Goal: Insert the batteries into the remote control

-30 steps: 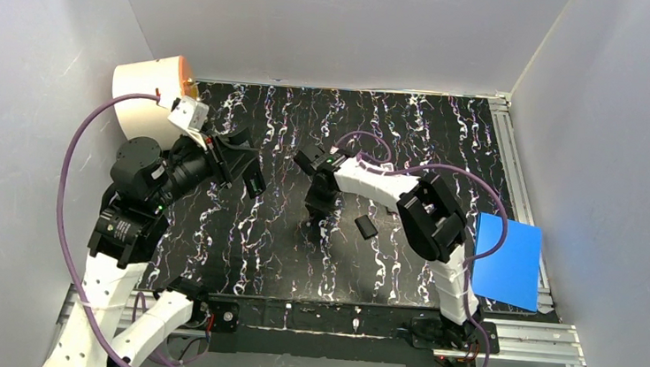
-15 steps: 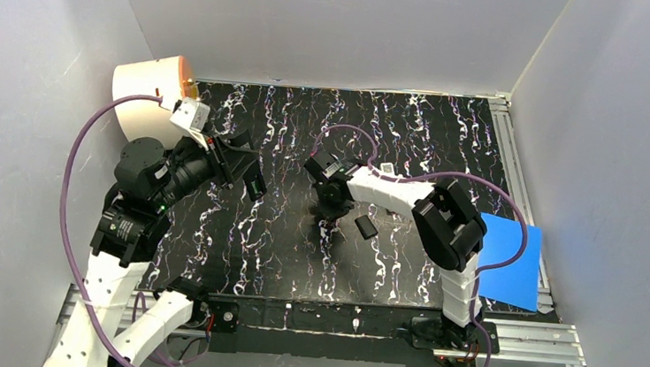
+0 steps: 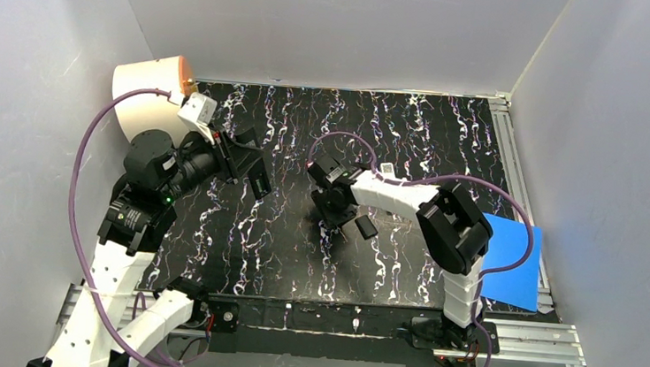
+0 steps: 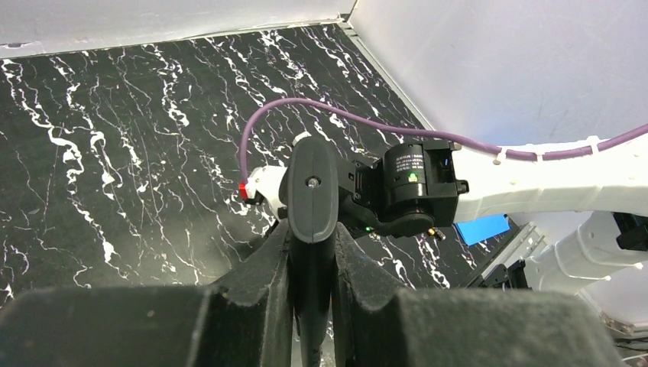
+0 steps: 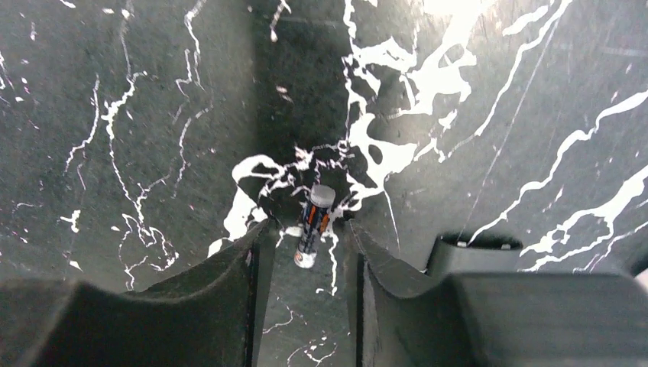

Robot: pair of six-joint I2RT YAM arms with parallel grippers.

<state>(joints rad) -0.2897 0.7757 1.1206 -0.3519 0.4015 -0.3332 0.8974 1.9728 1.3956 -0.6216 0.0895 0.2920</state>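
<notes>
My left gripper [image 3: 250, 166] is shut on the dark remote control [image 3: 259, 179] and holds it above the left part of the mat. In the left wrist view the remote [image 4: 312, 187] stands upright, pinched between the fingers of this gripper [image 4: 312, 243]. My right gripper [image 3: 335, 209] is low over the middle of the mat, jaws open. In the right wrist view a black-and-orange battery [image 5: 314, 222] lies on the mat between the open fingertips of the right gripper [image 5: 307, 229], touching neither. Another battery shows beyond the remote, by the right arm.
A small black cover piece [image 3: 365, 228] lies just right of the right gripper, also in the right wrist view [image 5: 472, 256]. A cream cylinder [image 3: 148, 88] lies at the back left corner. A blue sheet [image 3: 510, 262] lies at the right edge. The right arm [image 4: 420, 183] shows beyond the remote.
The right gripper has shifted a little to the right, with its arm swinging out. The left arm has hardly moved, still holding the remote.
</notes>
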